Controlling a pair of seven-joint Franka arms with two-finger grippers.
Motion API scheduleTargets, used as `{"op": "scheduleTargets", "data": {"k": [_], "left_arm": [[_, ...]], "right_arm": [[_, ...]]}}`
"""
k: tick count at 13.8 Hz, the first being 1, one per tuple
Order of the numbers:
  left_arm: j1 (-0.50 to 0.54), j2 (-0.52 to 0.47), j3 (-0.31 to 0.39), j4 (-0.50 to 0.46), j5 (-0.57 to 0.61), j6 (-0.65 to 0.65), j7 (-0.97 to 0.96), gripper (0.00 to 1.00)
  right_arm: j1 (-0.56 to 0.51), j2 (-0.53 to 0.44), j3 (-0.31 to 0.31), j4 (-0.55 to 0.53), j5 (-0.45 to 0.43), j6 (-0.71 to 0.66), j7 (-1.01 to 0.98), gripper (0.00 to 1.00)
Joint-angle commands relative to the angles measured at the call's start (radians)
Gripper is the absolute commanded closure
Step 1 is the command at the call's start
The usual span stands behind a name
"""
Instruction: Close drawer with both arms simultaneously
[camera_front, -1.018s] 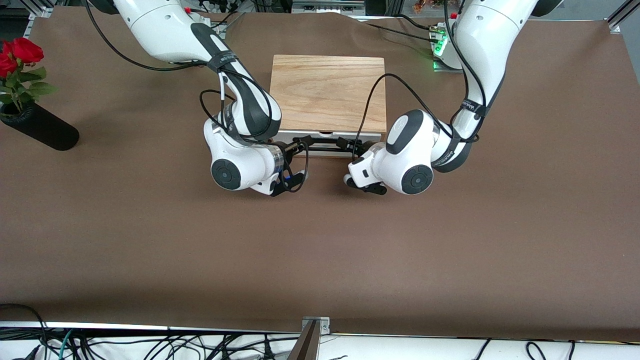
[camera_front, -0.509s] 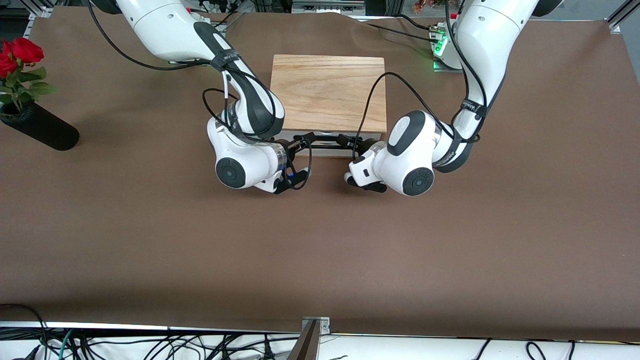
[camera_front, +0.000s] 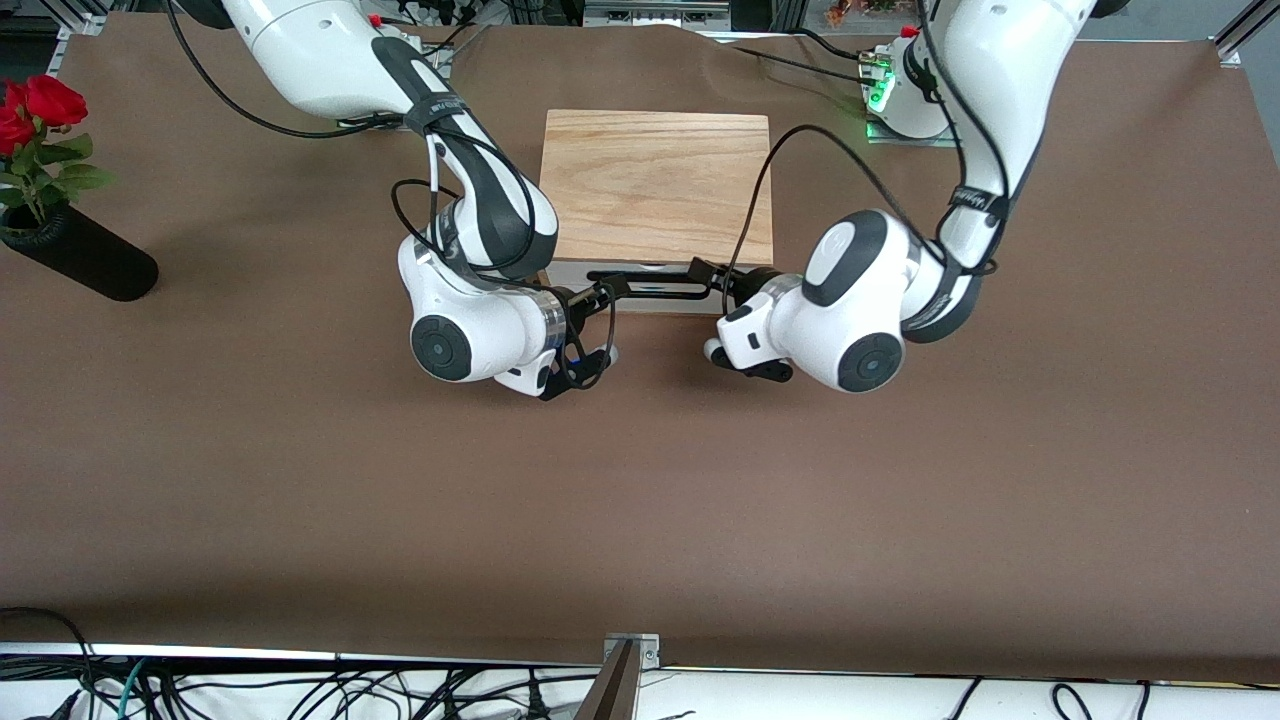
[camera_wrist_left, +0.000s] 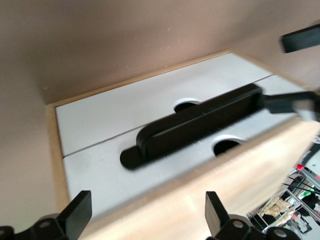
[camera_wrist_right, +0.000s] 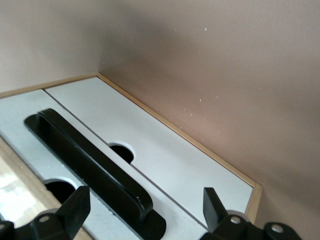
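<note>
The drawer (camera_front: 650, 288) sits pushed into the wooden box (camera_front: 657, 185) near the middle of the table's (camera_front: 640, 500) top edge. The left hand (camera_wrist_left: 145, 217) and right hand (camera_wrist_right: 142, 212), fingers spread and released, flank the black handle (camera_front: 648, 292), judged just let go.

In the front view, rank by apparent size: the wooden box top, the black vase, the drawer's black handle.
1. Wooden box top, clearly largest.
2. Black vase.
3. Drawer's black handle, a thin bar partly hidden by the grippers, so its full length is unsure.
</note>
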Motion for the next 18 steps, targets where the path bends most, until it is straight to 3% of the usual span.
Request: {"op": "scheduleTargets", "data": {"k": [1,5,7,11,13,16,18], "left_arm": [[0.068,-0.030,0.006,0.044,0.051,-0.044,0.008,0.00],[0.105,-0.145,0.009,0.047,0.400,-0.047,0.006,0.00],[0.138,-0.208,0.009,0.047,0.523,-0.048,0.003,0.00],[0.222,-0.369,0.031,0.029,0.585,0.013,0.000,0.00],[0.242,-0.452,0.052,-0.046,0.592,0.027,-0.015,0.00],[0.242,-0.530,0.110,-0.166,0.574,0.031,-0.079,0.00],[0.225,-0.546,0.112,-0.177,0.569,0.080,-0.115,0.00]], "right_arm": [[-0.028,-0.032,-0.042,0.041,-0.008,-0.016,-0.002,0.00],[-0.036,-0.089,-0.225,0.121,-0.061,-0.013,-0.037,0.00],[-0.045,-0.089,-0.327,0.172,-0.066,-0.045,-0.167,0.00],[-0.044,-0.102,-0.509,0.209,-0.066,-0.145,-0.195,0.00],[-0.034,-0.127,-0.575,0.207,-0.069,-0.151,-0.197,0.00],[-0.054,-0.196,-0.575,0.194,-0.205,-0.149,-0.198,0.00],[-0.103,-0.272,-0.509,0.155,-0.313,-0.139,-0.198,0.00]]}}
